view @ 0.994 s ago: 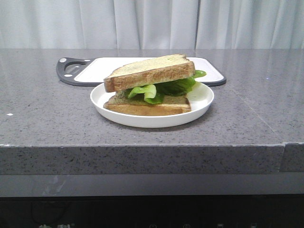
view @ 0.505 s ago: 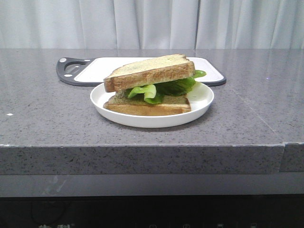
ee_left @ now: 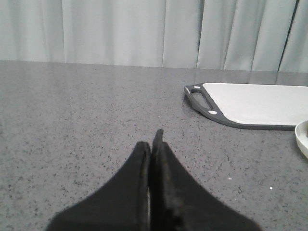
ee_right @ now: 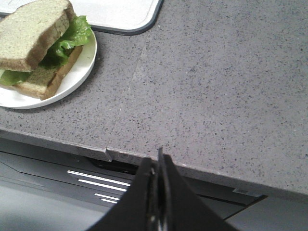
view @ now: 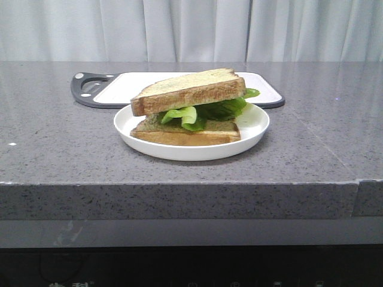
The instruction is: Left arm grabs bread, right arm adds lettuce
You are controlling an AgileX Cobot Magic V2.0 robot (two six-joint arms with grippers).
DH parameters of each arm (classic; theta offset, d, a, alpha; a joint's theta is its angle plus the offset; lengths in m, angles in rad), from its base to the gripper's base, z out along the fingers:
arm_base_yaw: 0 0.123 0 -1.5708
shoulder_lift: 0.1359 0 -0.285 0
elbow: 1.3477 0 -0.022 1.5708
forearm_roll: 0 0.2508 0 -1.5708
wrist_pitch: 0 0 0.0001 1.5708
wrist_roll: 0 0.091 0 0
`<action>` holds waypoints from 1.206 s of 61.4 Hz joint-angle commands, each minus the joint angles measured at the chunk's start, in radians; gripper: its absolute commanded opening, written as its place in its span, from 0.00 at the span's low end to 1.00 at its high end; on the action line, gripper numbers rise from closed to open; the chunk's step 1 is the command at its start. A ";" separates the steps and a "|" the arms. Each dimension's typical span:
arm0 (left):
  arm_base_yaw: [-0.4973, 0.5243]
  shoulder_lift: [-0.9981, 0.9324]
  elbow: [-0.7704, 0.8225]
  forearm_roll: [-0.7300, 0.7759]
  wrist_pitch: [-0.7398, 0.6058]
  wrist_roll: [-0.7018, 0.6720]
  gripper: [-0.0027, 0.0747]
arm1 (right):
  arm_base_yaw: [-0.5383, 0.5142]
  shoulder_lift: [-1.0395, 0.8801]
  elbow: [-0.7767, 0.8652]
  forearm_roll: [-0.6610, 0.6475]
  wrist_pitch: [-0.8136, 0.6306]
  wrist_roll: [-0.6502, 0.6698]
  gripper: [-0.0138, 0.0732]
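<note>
A sandwich sits on a white plate [view: 254,128] in the middle of the grey counter. The thick square bread [view: 188,89] lies on top, tilted, over the green lettuce [view: 206,112] and a lower slice [view: 185,133]. The right wrist view also shows the bread [ee_right: 31,29], the lettuce [ee_right: 72,36] and the plate [ee_right: 86,60]. Neither arm shows in the front view. My left gripper [ee_left: 151,142] is shut and empty over bare counter, left of the cutting board. My right gripper [ee_right: 158,161] is shut and empty, at the counter's front edge, to the right of the plate.
A white cutting board with a dark grey rim and handle [view: 90,89] lies behind the plate; it also shows in the left wrist view [ee_left: 250,103]. The plate's rim [ee_left: 303,139] shows at that view's edge. Pale curtains hang behind the counter.
</note>
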 commanded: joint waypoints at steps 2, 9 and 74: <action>0.002 -0.025 0.031 -0.023 -0.140 -0.009 0.01 | -0.003 0.005 -0.025 -0.009 -0.072 -0.005 0.02; 0.002 -0.034 0.048 0.003 -0.163 -0.007 0.01 | -0.003 0.005 -0.025 -0.009 -0.069 -0.005 0.02; 0.000 -0.034 0.051 0.002 -0.194 -0.005 0.01 | -0.003 0.005 -0.025 -0.009 -0.066 -0.005 0.02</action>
